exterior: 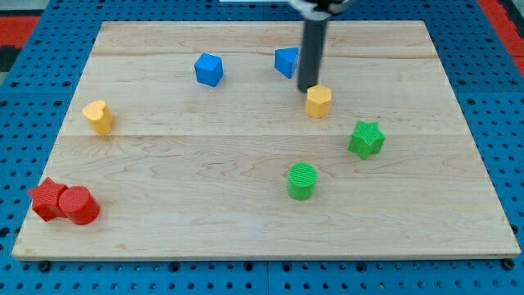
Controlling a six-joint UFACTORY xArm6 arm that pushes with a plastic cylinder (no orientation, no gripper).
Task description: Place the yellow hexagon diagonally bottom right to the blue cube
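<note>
Far toward the view's left and bottom of my tip: 2 red blocks, a red star-like block (47,197) and a red cylinder (79,205), touching each other near the corner of the wooden board (246,229).

Well to the view's left of my tip, slightly lower: a yellow heart (98,116), standing alone.

Left of my tip and a little higher in the view: the blue cube (209,69), apart from everything else.

Just left of the rod: a second blue block (286,61), shape hard to make out, perhaps a wedge or triangle.

Next, my tip (307,88): end of a straight dark rod coming down from the view's top, resting at table height. No jaws or fingers on it, so nothing wide, narrow or held; only a bare point.

Touching or all but touching my tip on its lower right: the yellow hexagon (319,101), upright on the board. Relative to the blue cube, off to the view's right and somewhat lower.

Below my tip, well apart, toward the view's bottom: a green cylinder (302,181).

To the view's right of my tip and lower: a green star (366,138), near the yellow hexagon but not touching it.

All around the board: a blue perforated surface (491,98).
</note>
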